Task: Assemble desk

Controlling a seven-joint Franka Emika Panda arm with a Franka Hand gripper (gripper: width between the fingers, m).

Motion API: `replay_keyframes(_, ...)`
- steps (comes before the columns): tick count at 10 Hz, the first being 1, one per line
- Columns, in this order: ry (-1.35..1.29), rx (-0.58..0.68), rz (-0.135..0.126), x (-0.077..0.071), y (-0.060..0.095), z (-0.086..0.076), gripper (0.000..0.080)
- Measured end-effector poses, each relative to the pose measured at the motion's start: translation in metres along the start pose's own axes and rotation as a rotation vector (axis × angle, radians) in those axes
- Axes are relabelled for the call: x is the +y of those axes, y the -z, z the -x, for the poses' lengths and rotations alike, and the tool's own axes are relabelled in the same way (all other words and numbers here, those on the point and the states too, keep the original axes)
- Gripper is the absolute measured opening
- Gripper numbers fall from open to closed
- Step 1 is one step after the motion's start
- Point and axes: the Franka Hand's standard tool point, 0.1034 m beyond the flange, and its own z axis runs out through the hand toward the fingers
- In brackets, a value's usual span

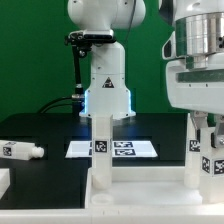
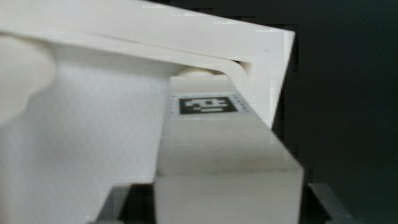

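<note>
The desk tabletop [image 1: 140,195] lies at the front of the black table [image 1: 50,130] with two legs upright, and both views show the gripper [image 2: 210,190] closed on the tagged leg [image 2: 222,150].

Backdrop was a plain green wall [image 1: 30,50], evenly lit. Work surface was a matte black flat table [image 1: 45,128]. Thin flat white marker board [image 1: 80,148] lay fixed on it, beyond the tool.
</note>
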Motion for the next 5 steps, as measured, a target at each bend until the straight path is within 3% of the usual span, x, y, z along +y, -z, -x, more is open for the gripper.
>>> replay_keyframes(1, -0.304, -0.036, -0.026, 0.0023, -0.0004, 0.0035, 0.0288)
replay_keyframes(2, -0.353, -0.042, -0.040, 0.0030, 0.0001, 0.0057, 0.0288)
replay_keyframes(4, -0.274, -0.042, -0.037, 0.0030, 0.0000, 0.0062, 0.0301)
replay_keyframes(5, -0.036, -0.033, -0.018, 0.0036, 0.0011, 0.0069, 0.0490)
